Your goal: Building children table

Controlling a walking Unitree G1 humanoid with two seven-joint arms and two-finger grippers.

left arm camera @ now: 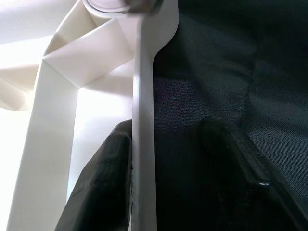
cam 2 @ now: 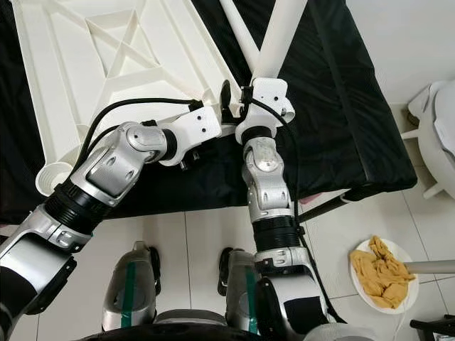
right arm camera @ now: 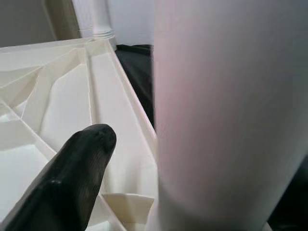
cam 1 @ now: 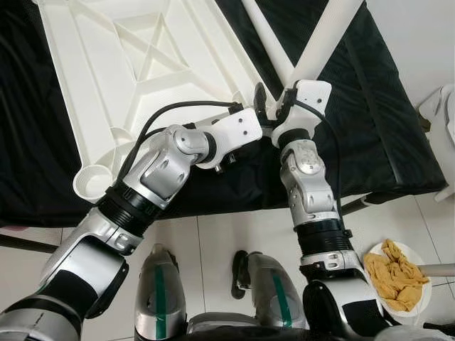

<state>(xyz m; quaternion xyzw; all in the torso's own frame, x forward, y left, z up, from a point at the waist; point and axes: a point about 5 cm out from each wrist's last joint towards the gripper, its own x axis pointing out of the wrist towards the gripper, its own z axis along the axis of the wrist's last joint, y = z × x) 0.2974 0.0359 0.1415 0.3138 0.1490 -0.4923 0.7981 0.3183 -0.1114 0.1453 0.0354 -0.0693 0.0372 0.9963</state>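
Tabletop [cam 1: 128, 64] lies underside-up on black cloth [cam 1: 370, 106]. My left gripper [left arm camera: 166, 159] straddles its rim, steadying; right gripper [cam 1: 274, 106] is open around leg [cam 1: 323, 35] over the five-o'clock corner socket.

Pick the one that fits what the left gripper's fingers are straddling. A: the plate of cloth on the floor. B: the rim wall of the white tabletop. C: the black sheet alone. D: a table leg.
B: in the left wrist view the left gripper has one finger on each side of the thin rim of the white tabletop.
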